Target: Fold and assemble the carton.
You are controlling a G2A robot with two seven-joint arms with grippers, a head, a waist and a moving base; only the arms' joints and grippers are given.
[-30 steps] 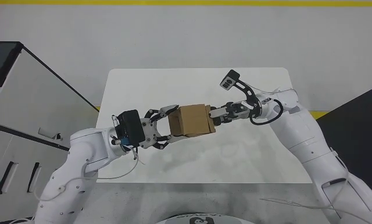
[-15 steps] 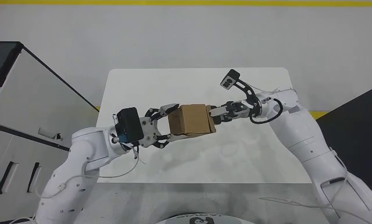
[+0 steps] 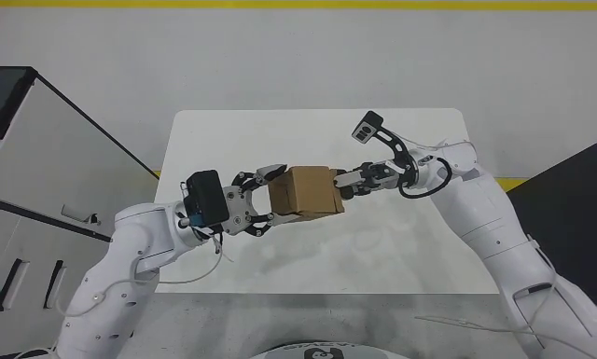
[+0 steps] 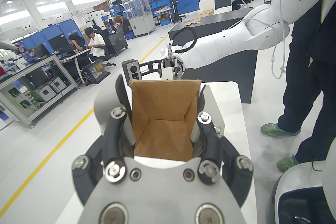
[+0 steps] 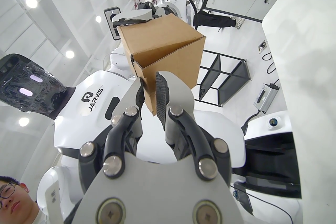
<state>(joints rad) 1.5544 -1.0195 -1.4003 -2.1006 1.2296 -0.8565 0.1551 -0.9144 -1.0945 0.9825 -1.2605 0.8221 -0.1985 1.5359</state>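
Holding the carton (image 3: 303, 189) clear above the bench (image 3: 401, 256), pinned between both sets of jaws. At the left jaws: spread wide and clamped across the carton's open end, pressing on its two outer walls, brown interior looking straight back between them. At the right jaws: nipped tight on a wall edge at the opposite end, cardboard sandwiched in the narrow gap. Sitting roughly level, mid-air.
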